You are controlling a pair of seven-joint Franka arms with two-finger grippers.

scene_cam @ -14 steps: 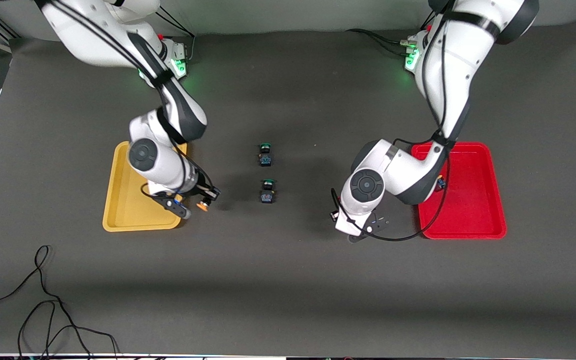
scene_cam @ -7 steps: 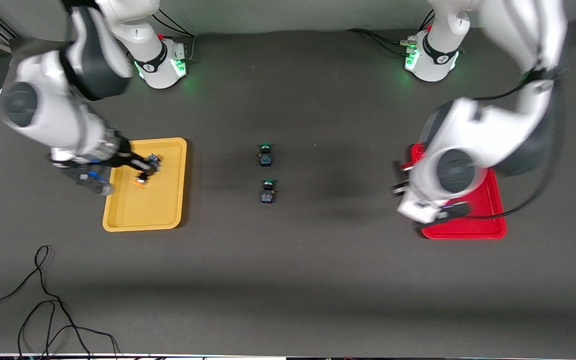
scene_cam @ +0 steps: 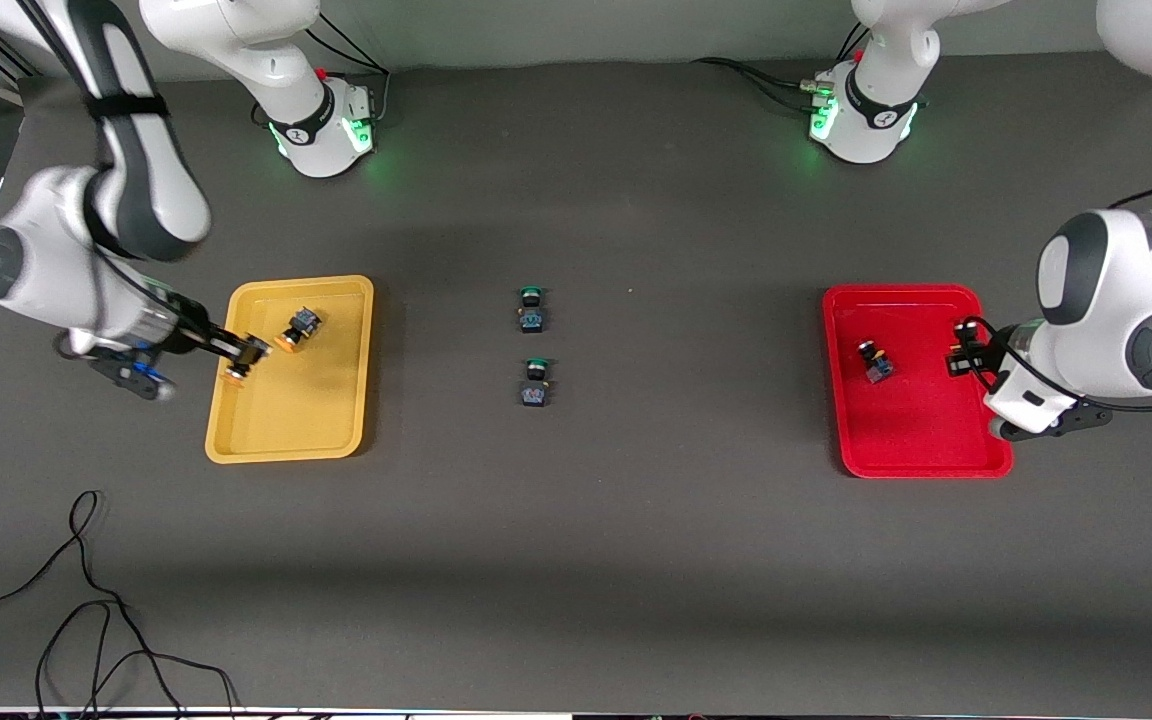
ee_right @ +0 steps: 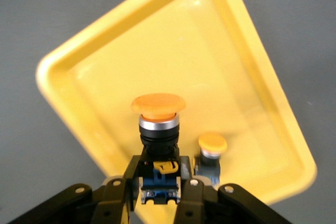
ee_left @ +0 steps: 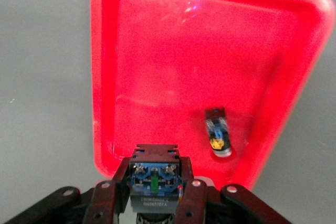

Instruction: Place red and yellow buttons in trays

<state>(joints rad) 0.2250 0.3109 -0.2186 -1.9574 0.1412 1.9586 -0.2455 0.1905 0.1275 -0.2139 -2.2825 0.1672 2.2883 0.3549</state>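
My right gripper point(scene_cam: 239, 360) is shut on a yellow-capped button point(ee_right: 157, 121) and holds it over the yellow tray point(scene_cam: 281, 425), at the rim toward the right arm's end of the table. A second yellow-capped button point(scene_cam: 298, 327) lies in that tray, also in the right wrist view point(ee_right: 211, 148). My left gripper point(scene_cam: 964, 355) is shut on a black-and-blue button point(ee_left: 156, 177) over the red tray point(scene_cam: 921, 450); its cap is hidden. Another button point(scene_cam: 873, 362) lies in the red tray, also in the left wrist view point(ee_left: 218, 139).
Two green-capped buttons point(scene_cam: 531, 308) point(scene_cam: 535, 383) stand on the dark mat midway between the trays. A black cable point(scene_cam: 86, 600) lies near the table's front edge at the right arm's end.
My right gripper swung with its yellow button from the tray's inner corner across the tray to its outer rim. My left gripper moved from the mat to over the red tray.
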